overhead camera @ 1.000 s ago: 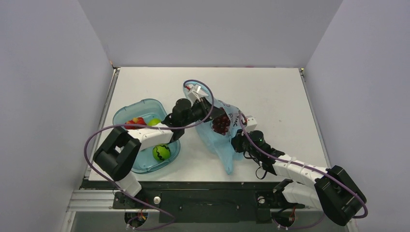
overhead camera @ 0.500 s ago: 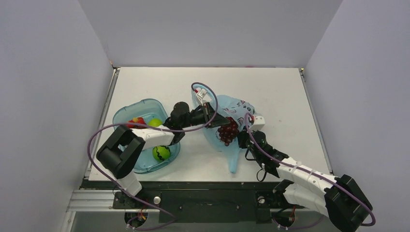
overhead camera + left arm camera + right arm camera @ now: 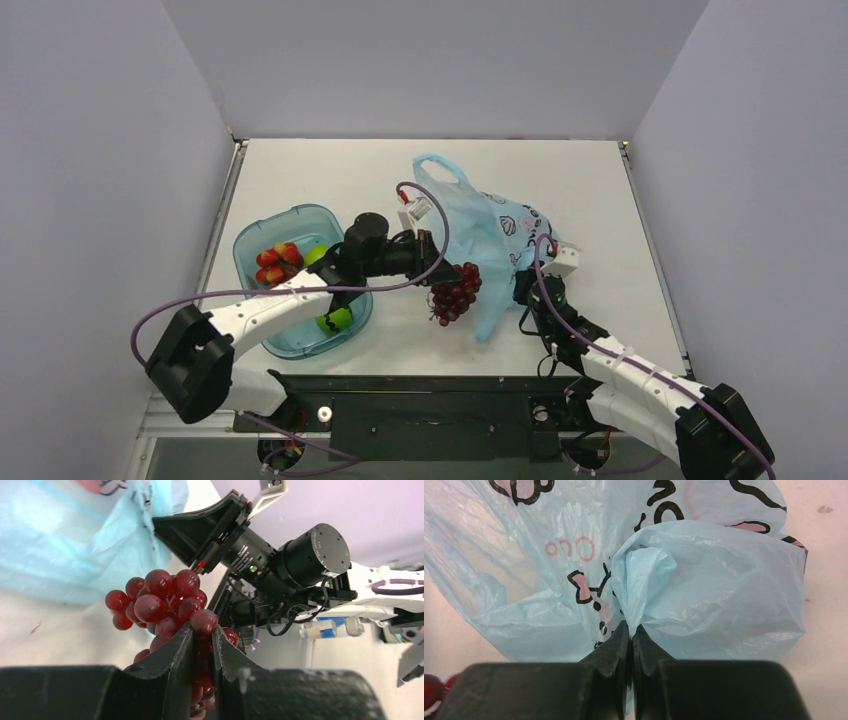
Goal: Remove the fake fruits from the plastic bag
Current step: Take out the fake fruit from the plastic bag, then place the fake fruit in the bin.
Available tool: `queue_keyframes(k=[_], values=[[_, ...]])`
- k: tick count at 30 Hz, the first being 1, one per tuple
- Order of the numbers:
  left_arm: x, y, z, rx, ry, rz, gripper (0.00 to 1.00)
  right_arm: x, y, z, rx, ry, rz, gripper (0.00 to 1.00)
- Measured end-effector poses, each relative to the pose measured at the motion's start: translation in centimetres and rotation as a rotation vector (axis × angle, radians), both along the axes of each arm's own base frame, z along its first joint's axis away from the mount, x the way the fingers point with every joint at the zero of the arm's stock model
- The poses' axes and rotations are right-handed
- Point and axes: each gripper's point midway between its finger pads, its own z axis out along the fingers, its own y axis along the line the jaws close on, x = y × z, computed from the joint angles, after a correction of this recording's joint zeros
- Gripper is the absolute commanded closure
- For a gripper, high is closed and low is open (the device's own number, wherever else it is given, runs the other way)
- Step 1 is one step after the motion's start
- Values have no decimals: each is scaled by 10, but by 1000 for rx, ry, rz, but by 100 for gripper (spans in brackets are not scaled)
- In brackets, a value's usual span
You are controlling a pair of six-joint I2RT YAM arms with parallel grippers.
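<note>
Drawn out since a second ago, the grape bunch (image 3: 455, 292) now hangs just outside the plastic bag (image 3: 487, 232), between it and the teal tray (image 3: 300, 212); the left gripper (image 3: 202, 639) has its fingers narrow, pinching the bunch. The right gripper (image 3: 630, 634) presses its fingers together on a fold of the bag.

The top camera is looking down from high up at the near edge, far enough back to be taking in the whole table (image 3: 580, 180). The left wrist camera is sitting right behind the left gripper (image 3: 202, 630), looking along it at the grapes (image 3: 160, 600) up close, with the bag (image 3: 65, 540) and right arm (image 3: 310, 555) behind. The right wrist camera is peering past the right gripper (image 3: 630, 632), so near that the bag is filling its view. All three views are sharing the bag. The top and left wrist views are sharing the grapes.
</note>
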Motion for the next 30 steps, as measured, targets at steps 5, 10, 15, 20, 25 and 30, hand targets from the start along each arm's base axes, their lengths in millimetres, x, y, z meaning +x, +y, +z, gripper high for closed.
queue_keyframes(k=[5,10,15,20,25,30], values=[[14,45,19,65,-107,225,100,1,-4,6,28,-22,-27,100],[30,113,78,63,-313,546,100,-8,-4,26,103,-133,-7,100],[38,179,84,184,-385,813,100,-12,-11,41,148,-212,-26,100],[42,229,50,426,-370,979,100,-11,-10,31,125,-179,-26,100],[31,269,29,582,-335,1087,100,-11,-10,12,85,-114,-21,100],[20,296,18,669,-308,1158,92,-10,-10,12,82,-107,-20,100]])
